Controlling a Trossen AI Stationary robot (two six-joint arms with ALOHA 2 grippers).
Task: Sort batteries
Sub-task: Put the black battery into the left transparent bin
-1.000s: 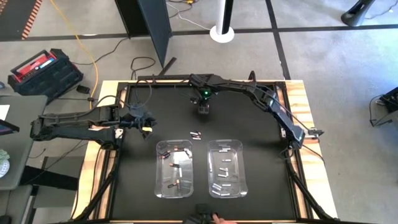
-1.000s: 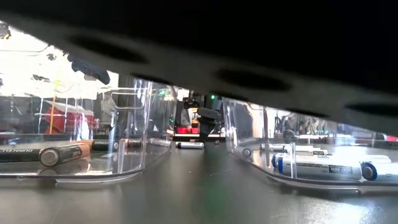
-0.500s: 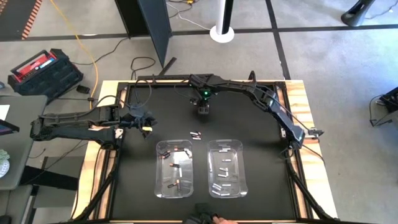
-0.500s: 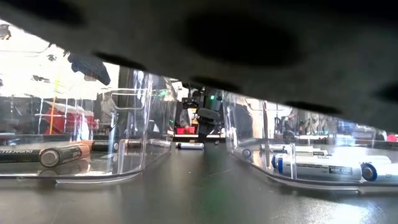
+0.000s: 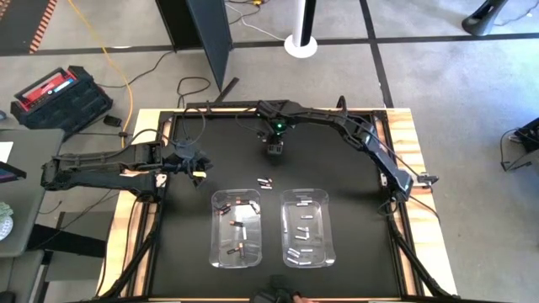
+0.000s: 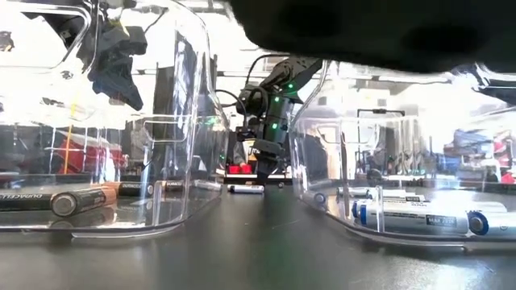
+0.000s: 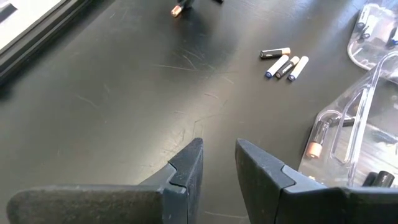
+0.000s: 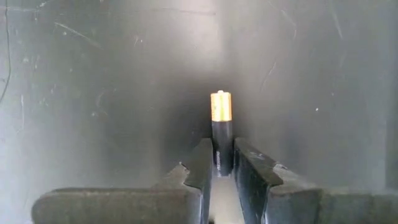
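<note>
Near the table's front edge, 2 clear bins hold sorted batteries, and 4 loose cells lie just behind them. Toward the back edge, the right gripper has just pinched shut on a dark copper-tipped battery, so that cell is ready to carry. The left gripper hovers slightly parted, holding nothing, by the left edge.

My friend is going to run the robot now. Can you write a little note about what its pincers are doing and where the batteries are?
Right pincer: shut on a dark, copper-tipped battery, at the table's far middle.
Left pincer: open and empty, over the table's left side.
Left bin: dark batteries.
Right bin: white ones.
Still loose: four batteries on the table just behind the bins.
Left to do: bin the held one, then the four.
</note>
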